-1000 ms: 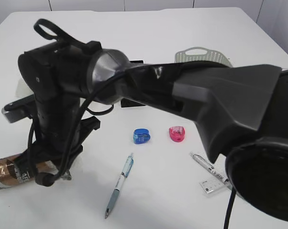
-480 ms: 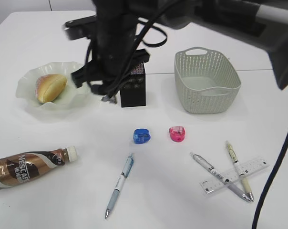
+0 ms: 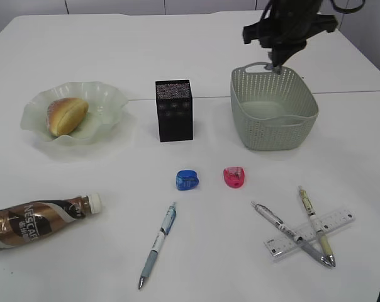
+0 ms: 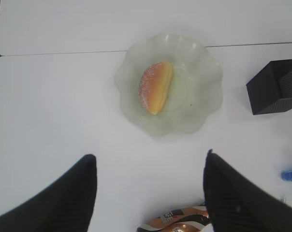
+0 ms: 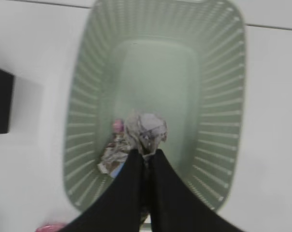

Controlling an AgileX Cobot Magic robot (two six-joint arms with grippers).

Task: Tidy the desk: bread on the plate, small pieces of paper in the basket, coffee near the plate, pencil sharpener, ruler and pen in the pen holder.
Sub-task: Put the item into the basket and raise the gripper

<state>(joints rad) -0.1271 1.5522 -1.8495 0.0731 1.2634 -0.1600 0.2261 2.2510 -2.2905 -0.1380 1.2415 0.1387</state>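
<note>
1. Both fingers (image 5: 158,193) of the right gripper (image 5: 145,166) are pressed together with a small piece of paper between them, hanging above the basket (image 5: 218,111).
2. Left gripper (image 4: 148,193) fingers (image 4: 233,198) stand spread wide apart and hold nothing, with the desk (image 4: 49,121) below them.
3. Seen from the right wrist, one small piece of paper (image 5: 145,128) lies crumpled on the basket floor, below the closed fingertips.
4. From outside, the right gripper (image 3: 277,66) hangs over the far rim of the basket (image 3: 272,129), at the back right of the desk (image 3: 177,50).
5. On the plate (image 3: 108,100), at the left, lies the bread (image 3: 67,115); the left wrist view shows the same bread (image 4: 155,88) near the middle of the plate (image 4: 199,96).
6. Lying on its side at the front left is the coffee (image 3: 36,220), well apart from the plate, its white cap pointing right; its top edge shows between the left fingers as the coffee (image 4: 177,220).
7. Standing upright between plate and basket is the pen holder (image 3: 174,110).
8. A blue pencil sharpener (image 3: 187,180) and a pink pencil sharpener (image 3: 234,176) sit side by side in front of the pen holder.
9. One pen (image 3: 158,242) lies alone at the front centre.
10. Two more pens (image 3: 290,233) cross over the ruler (image 3: 338,220) at the front right.
</note>
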